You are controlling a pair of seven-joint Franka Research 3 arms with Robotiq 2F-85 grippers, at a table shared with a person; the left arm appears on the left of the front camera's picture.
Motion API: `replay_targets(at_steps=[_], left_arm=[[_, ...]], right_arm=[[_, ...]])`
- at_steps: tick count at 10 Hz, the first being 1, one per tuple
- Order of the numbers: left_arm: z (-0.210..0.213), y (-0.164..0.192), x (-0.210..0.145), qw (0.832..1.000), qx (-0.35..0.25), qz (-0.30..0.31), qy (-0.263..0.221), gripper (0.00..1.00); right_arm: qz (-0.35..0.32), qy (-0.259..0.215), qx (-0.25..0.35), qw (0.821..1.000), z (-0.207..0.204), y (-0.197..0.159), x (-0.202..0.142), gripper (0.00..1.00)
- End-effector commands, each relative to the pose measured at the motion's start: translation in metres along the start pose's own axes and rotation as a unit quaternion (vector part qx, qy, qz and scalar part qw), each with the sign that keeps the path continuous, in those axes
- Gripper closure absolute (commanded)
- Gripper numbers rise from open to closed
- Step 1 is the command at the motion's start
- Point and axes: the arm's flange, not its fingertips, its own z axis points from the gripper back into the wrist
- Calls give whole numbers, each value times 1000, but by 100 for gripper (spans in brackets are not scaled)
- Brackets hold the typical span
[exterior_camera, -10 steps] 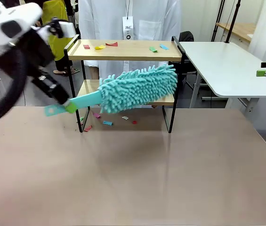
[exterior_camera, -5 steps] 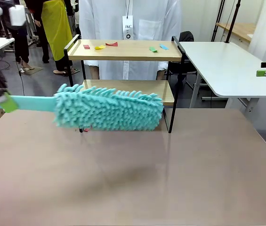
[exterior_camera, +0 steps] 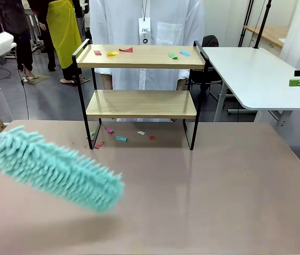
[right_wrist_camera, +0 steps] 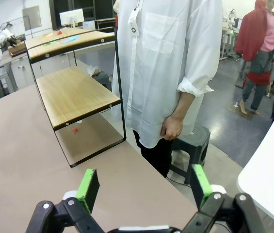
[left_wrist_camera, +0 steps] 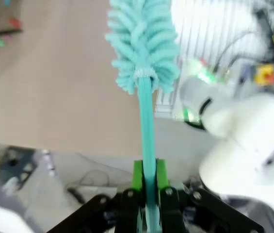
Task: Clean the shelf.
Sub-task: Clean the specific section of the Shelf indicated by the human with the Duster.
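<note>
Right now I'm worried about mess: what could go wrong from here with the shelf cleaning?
1. Coloured paper scraps lie on the top board of the small black-framed wooden shelf; a sweep could flick them toward the person in white behind it.
2. The fluffy teal duster, clamped by the left gripper, could nudge that thin-legged rack.

duster [exterior_camera: 59, 170]: handle between the left gripper [left_wrist_camera: 149, 167] fingers, head straight out ahead of it, over the tabletop [exterior_camera: 219, 186]
shelf [exterior_camera: 139, 103]: well ahead of the right gripper [right_wrist_camera: 144, 187], to its left in the wrist view
scraps [exterior_camera: 119, 51]: on the shelf's top board; more on the tabletop under it
person [right_wrist_camera: 166, 68]: dead ahead of the right gripper, behind the shelf
</note>
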Motion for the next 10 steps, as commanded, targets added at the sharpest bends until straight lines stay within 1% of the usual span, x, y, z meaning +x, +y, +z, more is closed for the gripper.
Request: replay_targets(at_steps=[1,2,3,10], left_arm=[[5,17,18,997,-20,-35,65,87],[0,27,29,997,-6,-25,76,87],[-4,8,10,999,-16,-11,34,87],[-4,8,10,999,-16,-11,34,87]], right_arm=[[2,0,0,1000,0,1,2,0],[2,0,0,1000,0,1,2,0],[2,0,0,1000,0,1,2,0],[2,0,0,1000,0,1,2,0]])
